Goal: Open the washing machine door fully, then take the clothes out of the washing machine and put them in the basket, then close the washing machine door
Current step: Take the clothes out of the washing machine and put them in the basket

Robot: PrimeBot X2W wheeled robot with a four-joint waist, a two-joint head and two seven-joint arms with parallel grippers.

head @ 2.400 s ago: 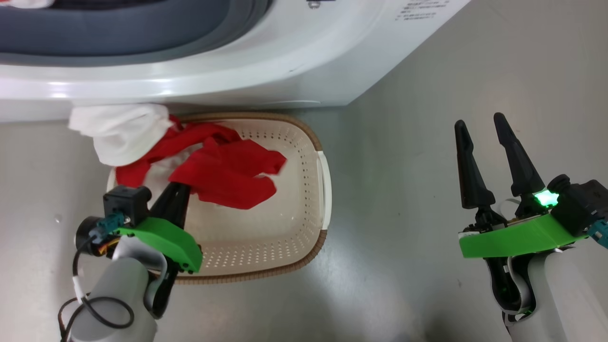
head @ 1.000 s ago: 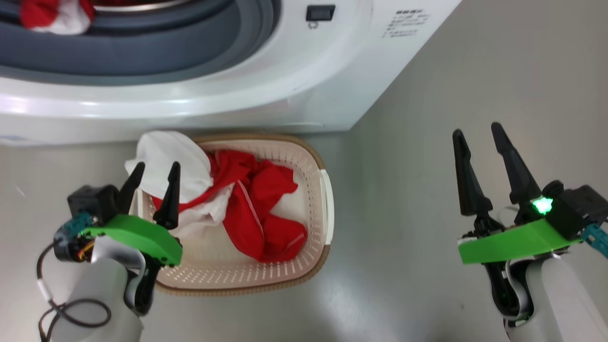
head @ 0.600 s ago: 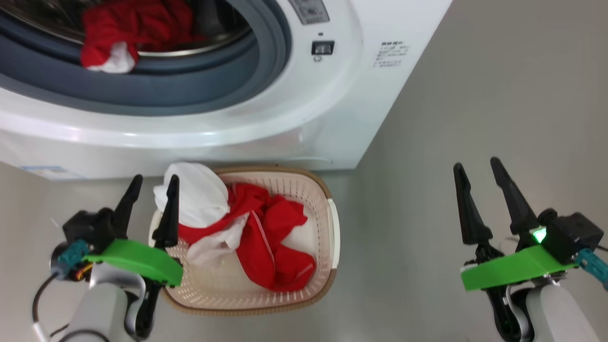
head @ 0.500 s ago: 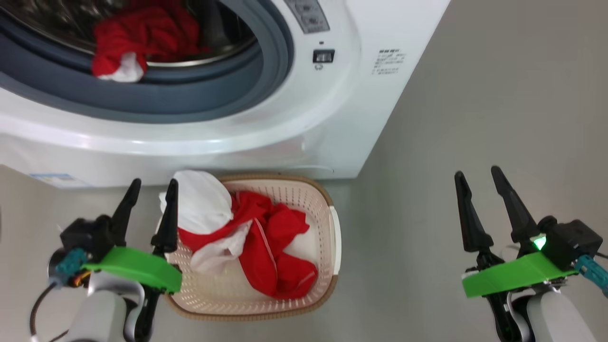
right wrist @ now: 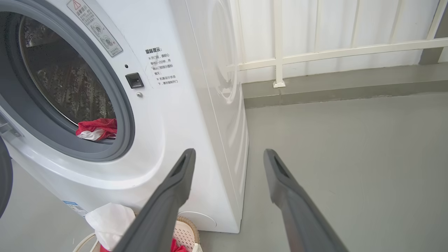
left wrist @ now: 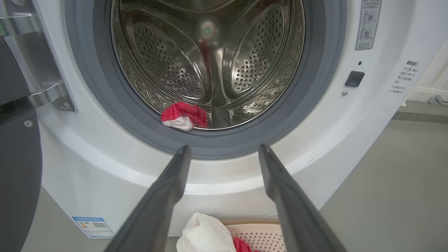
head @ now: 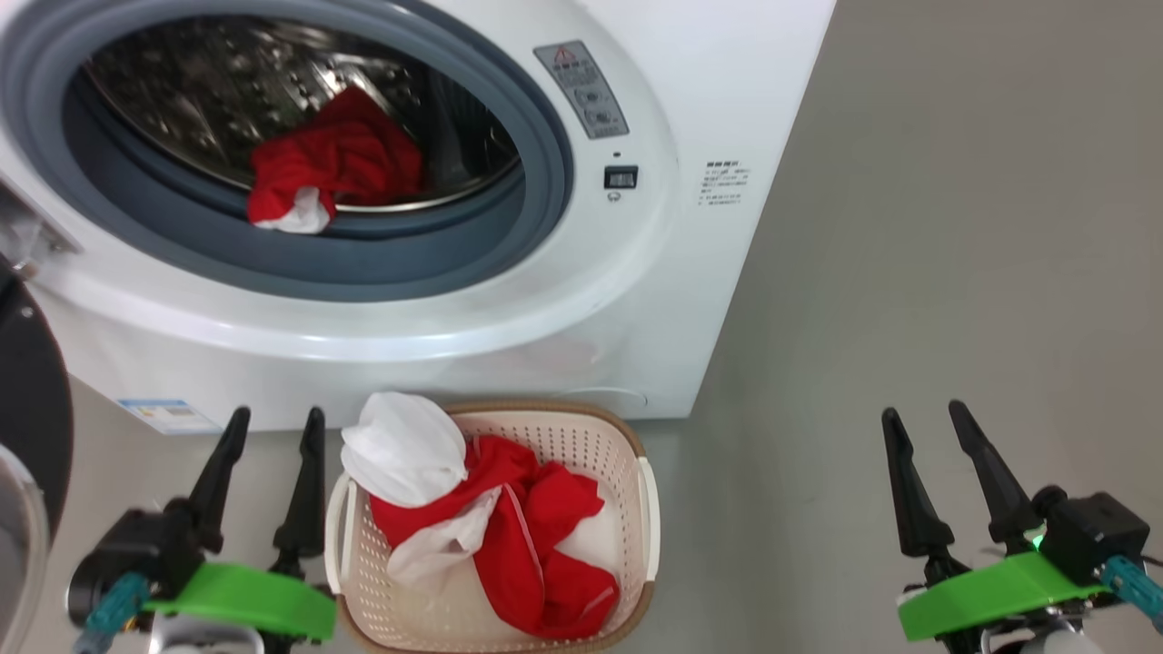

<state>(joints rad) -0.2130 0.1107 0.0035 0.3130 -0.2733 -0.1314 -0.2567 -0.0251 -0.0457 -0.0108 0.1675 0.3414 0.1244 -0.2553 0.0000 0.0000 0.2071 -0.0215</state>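
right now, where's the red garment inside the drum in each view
head view: the red garment is upper left, at the lower front edge of the drum.
left wrist view: just left of centre, at the drum's bottom edge.
right wrist view: far left, about mid-height.
shared landmark: the small black square on the washing machine front; the garment lies to its left in every view.

The basket (head: pixel 563 445), holding clothes (head: pixel 527 536), sits on the floor (head: pixel 909 227) just right of the left tool (head: pixel 277 414), well left of the right tool (head: pixel 922 409). Ahead stands the washing machine (head: pixel 636 300), a garment (head: pixel 336 163) inside; its door (head: pixel 32 400) hangs left of the left tool.
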